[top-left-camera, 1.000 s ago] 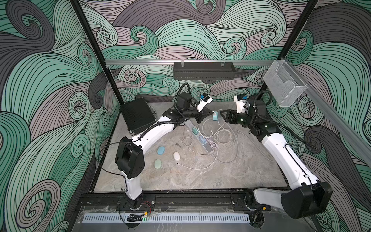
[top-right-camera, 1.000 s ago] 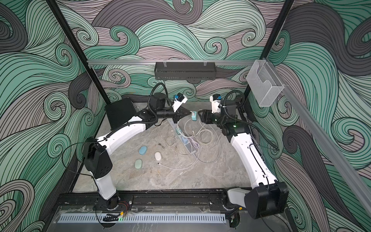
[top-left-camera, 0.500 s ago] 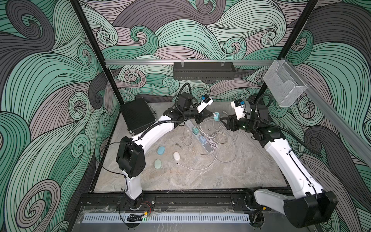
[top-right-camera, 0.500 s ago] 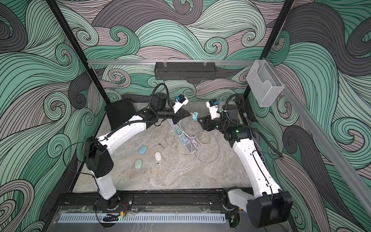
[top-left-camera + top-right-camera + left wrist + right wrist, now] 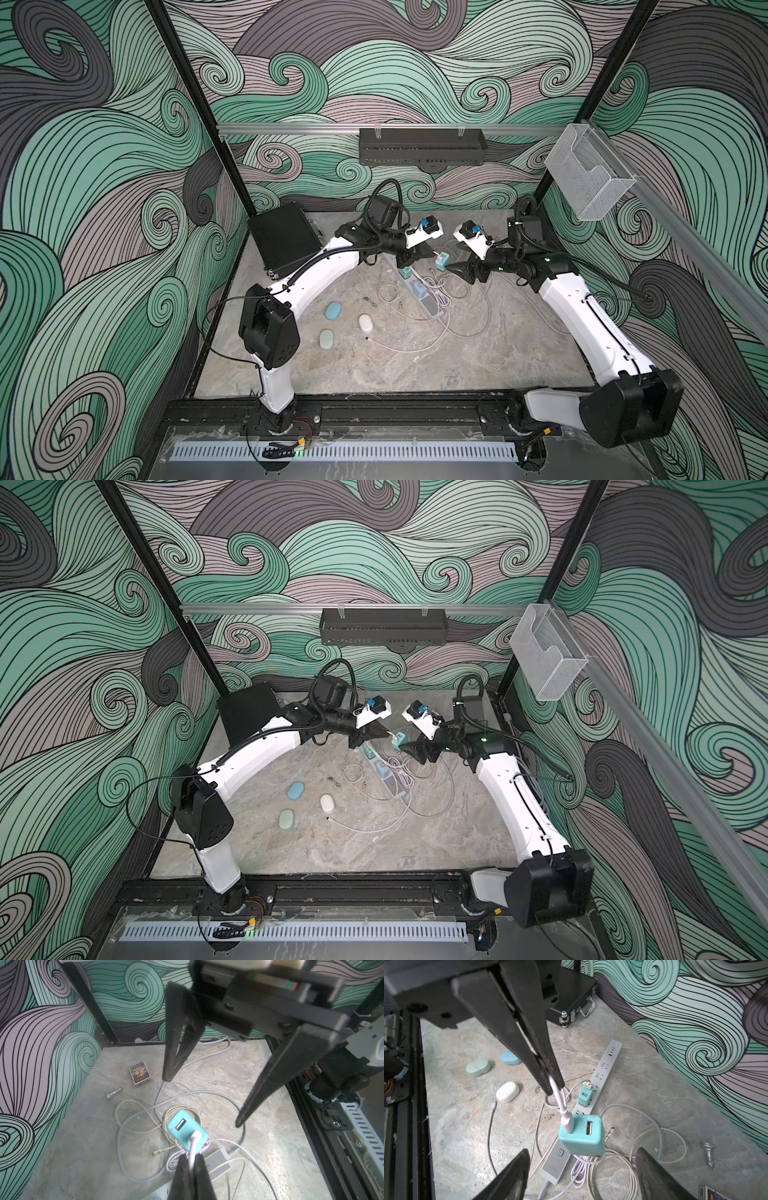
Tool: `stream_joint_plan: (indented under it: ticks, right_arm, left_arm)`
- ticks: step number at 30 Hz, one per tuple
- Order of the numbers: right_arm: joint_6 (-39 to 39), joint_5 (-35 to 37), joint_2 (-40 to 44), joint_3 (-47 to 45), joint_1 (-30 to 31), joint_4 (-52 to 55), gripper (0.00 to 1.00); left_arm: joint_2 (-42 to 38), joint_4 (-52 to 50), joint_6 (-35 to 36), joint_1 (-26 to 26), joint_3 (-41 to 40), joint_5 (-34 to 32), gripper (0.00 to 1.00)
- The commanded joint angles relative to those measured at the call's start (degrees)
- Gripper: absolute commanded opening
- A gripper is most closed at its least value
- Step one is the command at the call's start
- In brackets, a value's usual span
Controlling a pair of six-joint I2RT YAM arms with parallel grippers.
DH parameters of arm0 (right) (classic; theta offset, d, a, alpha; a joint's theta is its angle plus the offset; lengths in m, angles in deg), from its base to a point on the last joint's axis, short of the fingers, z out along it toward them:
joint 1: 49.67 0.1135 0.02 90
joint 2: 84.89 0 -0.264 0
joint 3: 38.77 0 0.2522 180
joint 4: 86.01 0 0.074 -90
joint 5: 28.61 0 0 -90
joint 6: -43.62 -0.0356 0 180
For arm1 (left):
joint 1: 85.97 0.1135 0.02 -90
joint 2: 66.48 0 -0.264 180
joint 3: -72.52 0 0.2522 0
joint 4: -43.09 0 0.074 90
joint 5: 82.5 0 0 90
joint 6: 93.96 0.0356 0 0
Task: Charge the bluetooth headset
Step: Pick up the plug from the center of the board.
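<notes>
Cable (image 5: 562, 1103) pinched in left gripper (image 5: 553, 1084) (teal charger (image 5: 581, 1136) attached); right gripper (image 5: 202, 1101) agape.

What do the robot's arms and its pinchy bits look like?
The left arm and right arm match: smooth white curved links, chunky black joints. Black ribbed hoses loop near the wrists, where a white block with a blue part sits. The left end effector and right end effector each have two long black fingers tapering to points.
</notes>
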Motion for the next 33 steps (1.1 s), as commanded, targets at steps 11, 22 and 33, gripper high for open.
stream_joint_plan:
  ticks: [11,22,33]
  right_arm:
    - [21.84,-13.46,-8.99,8.96,-0.64,14.96,0.68]
    - [24.90,-15.15,-12.10,10.73,0.84,17.31,0.53]
    - [26.16,-16.23,-13.33,12.27,2.26,18.94,0.40]
  left_arm:
    - [-3.17,-10.12,9.48,0.50,4.87,4.97,0.00]
    - [-2.70,-11.30,9.90,0.52,6.53,6.26,0.00]
    - [-2.50,-11.41,9.89,0.54,6.75,6.22,0.00]
